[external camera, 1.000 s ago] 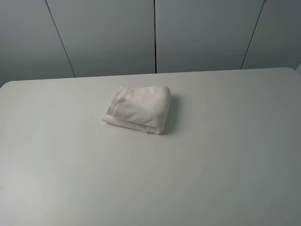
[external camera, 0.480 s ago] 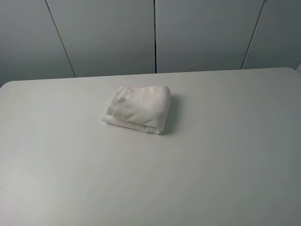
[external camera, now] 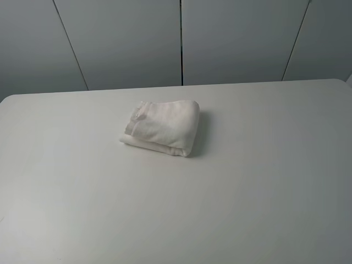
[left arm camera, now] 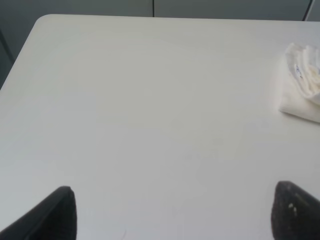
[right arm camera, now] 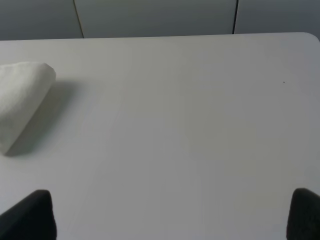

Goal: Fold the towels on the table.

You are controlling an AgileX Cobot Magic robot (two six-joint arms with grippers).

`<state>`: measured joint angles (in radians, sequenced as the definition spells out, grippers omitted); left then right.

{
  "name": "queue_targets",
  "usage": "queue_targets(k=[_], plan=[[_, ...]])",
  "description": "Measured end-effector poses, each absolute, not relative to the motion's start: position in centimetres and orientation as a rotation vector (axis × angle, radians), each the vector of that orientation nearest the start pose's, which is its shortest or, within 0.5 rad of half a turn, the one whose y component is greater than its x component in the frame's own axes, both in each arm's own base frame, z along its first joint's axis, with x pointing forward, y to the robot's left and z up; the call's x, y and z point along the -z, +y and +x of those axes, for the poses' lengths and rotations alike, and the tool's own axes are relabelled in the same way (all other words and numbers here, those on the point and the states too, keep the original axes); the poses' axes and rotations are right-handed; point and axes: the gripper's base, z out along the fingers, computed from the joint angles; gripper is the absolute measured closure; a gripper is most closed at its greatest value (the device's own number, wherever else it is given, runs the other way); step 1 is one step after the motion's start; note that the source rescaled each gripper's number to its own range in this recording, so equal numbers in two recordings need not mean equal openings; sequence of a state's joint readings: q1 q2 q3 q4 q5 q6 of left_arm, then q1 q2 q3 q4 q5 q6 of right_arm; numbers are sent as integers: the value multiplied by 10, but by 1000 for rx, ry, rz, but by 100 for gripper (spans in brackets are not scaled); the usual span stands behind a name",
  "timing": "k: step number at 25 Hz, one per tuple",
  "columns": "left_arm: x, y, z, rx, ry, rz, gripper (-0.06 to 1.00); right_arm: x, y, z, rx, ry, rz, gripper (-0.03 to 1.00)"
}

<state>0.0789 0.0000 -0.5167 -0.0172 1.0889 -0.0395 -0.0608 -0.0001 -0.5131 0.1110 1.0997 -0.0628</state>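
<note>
The white towel (external camera: 162, 127) lies folded into a small thick bundle on the white table (external camera: 247, 181), a little left of the middle and toward the back. Its label edge faces left. It also shows at the edge of the left wrist view (left arm camera: 302, 82) and of the right wrist view (right arm camera: 22, 100). Neither arm shows in the exterior high view. My left gripper (left arm camera: 172, 212) is open and empty over bare table, well away from the towel. My right gripper (right arm camera: 170, 212) is open and empty, also well away from it.
A grey panelled wall (external camera: 181, 38) stands behind the table's back edge. The table's rounded back corners show in the left wrist view (left arm camera: 42, 20) and the right wrist view (right arm camera: 312, 36).
</note>
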Motion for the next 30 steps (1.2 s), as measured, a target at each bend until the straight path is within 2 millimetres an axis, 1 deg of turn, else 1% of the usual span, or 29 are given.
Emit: queue_targets(k=[30], plan=[[-280, -2, -8, -4, 2052, -120, -5, -278, 9, -8, -57, 2065, -11, -3]])
